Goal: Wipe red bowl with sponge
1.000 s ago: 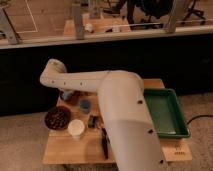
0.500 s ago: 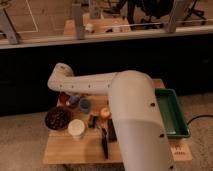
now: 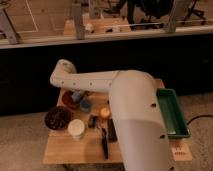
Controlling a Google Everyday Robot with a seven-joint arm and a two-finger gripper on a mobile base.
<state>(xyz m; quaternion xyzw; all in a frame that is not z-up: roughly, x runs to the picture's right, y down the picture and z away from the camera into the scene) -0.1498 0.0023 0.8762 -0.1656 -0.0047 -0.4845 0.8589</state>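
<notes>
The red bowl [image 3: 67, 100] sits at the back left of the wooden table [image 3: 75, 150], partly covered by my arm. A pale blue-grey block, the sponge [image 3: 77, 95], shows at the bowl's right rim, just under my wrist. My gripper [image 3: 75, 93] hangs from the bent arm down over the red bowl, at the sponge. Whether it holds the sponge cannot be made out.
A dark blue cup-like object [image 3: 86, 105] stands right of the red bowl. In front are the brown bowl [image 3: 57, 118], a white cup [image 3: 76, 128], an orange item [image 3: 105, 112] and dark utensils [image 3: 105, 142]. A green tray [image 3: 173, 112] lies at the right edge.
My arm's elbow has shifted to the right and the wrist has moved across the red bowl. The other table items have stayed put.
</notes>
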